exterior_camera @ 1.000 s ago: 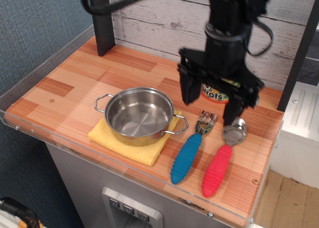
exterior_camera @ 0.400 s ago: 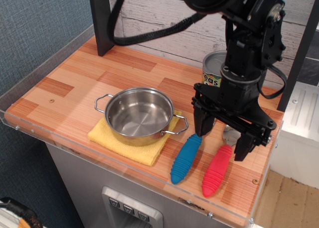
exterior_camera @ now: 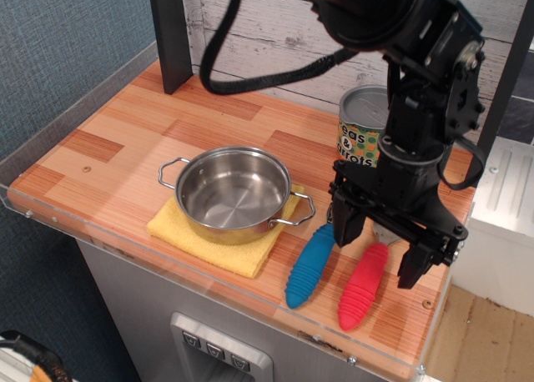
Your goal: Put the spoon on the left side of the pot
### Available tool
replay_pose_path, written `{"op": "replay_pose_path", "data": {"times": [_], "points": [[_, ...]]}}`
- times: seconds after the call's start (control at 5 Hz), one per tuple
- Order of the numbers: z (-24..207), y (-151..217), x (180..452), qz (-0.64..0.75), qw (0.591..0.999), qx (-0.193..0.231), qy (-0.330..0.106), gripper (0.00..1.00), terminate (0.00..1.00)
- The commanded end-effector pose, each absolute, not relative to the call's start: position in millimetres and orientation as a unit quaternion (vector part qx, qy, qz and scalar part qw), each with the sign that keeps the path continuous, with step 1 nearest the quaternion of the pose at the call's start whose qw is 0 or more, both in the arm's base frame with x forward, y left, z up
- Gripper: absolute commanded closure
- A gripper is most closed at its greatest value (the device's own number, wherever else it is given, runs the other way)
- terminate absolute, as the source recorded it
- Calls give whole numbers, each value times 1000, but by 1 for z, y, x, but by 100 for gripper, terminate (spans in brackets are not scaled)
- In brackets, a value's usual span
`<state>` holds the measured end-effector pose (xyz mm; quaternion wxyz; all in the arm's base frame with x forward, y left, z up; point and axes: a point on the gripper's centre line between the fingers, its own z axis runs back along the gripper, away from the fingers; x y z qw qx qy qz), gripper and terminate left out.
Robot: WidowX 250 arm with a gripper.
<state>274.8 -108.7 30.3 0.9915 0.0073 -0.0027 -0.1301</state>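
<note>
The spoon's ribbed red handle [exterior_camera: 364, 285] lies on the wooden counter at the front right; its silver bowl is mostly hidden behind my gripper. My gripper [exterior_camera: 380, 253] is open and low over the spoon, one finger on each side of the handle's upper end, with nothing gripped. The shiny steel pot [exterior_camera: 233, 193] with wire loop handles sits on a yellow cloth [exterior_camera: 200, 237] to the left, empty.
A blue-handled fork [exterior_camera: 310, 265] lies between pot and spoon, its head hidden by my gripper. A peas and carrots tin can [exterior_camera: 365, 128] stands behind my arm. A dark post [exterior_camera: 171, 33] stands at the back left. A clear plastic rim [exterior_camera: 250, 303] edges the counter front.
My gripper came down and forward from beside the can to straddle the spoon's handle. It stays open. The spoon, fork and pot have not moved.
</note>
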Motion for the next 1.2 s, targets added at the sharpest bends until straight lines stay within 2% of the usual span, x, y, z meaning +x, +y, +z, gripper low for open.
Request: {"op": "replay_pose_path", "data": {"times": [0.0, 0.8, 1.0], "points": [[32, -109, 275, -128, 992, 3, -18, 0, 0], [8, -119, 276, -132, 991, 19, -9, 0, 0], [8, -118, 277, -127, 992, 21, -12, 100, 0]]}}
